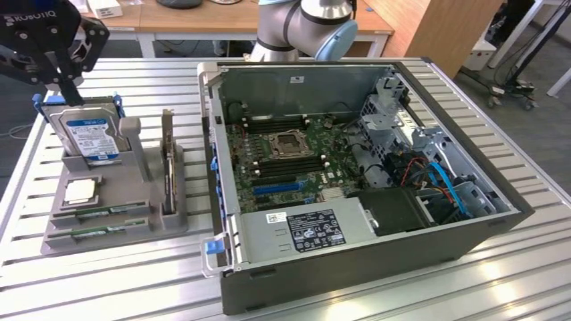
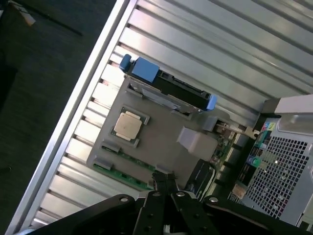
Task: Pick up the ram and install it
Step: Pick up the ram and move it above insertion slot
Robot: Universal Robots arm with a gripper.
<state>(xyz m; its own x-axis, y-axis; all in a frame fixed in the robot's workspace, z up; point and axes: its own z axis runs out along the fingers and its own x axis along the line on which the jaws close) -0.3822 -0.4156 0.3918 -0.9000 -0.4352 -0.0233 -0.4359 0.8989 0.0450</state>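
Observation:
Two ram sticks, thin green boards, stand on edge in the front slots of a grey holder (image 1: 150, 226): one ram (image 1: 100, 212) and a second (image 1: 89, 232) just in front of it. In the wrist view the ram (image 2: 128, 172) shows as a green strip along the holder's (image 2: 161, 142) edge. My gripper (image 1: 69, 92) hangs above the holder's far end, near the hard drive, well apart from the ram. Its fingers (image 2: 161, 180) are shut with nothing between them.
The holder also carries an upright blue-labelled hard drive (image 1: 89, 137), a CPU (image 1: 80, 192) and an upright expansion card (image 1: 167, 160). An open computer case (image 1: 499, 217) lies at the exterior view's right, motherboard (image 1: 285, 154) exposed. The table (image 1: 107, 287) is slatted aluminium.

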